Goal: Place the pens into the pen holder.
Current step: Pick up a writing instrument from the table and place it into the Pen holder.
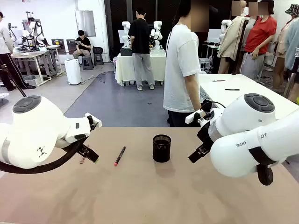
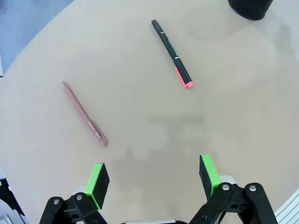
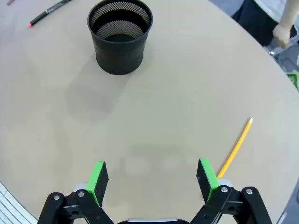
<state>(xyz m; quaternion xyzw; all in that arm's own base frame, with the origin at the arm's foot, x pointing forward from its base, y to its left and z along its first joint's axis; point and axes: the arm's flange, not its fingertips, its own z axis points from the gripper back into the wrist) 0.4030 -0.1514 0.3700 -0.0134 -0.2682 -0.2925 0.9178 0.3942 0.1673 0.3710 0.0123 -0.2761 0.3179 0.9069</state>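
The black mesh pen holder [image 1: 161, 148] stands upright mid-table, and it is empty inside [image 3: 120, 35]. A black pen with a pink-red tip [image 1: 119, 156] lies flat to its left. In the left wrist view the same black pen [image 2: 172, 52] lies ahead, with a reddish-brown pen [image 2: 85, 114] nearer on the left. My left gripper [image 2: 154, 179] hovers open above the table, close to both. A yellow-orange pencil [image 3: 236, 147] lies beside the right finger of my open right gripper [image 3: 152, 179]. In the front view the left gripper [image 1: 90, 156] and the right gripper [image 1: 198, 151] flank the holder.
A person in a white T-shirt [image 1: 182, 65] stands at the table's far edge, with one hand [image 3: 282, 32] near the rim. Bare tan tabletop [image 1: 154, 196] stretches in front of the holder. A white table [image 1: 243, 86] stands behind on the right.
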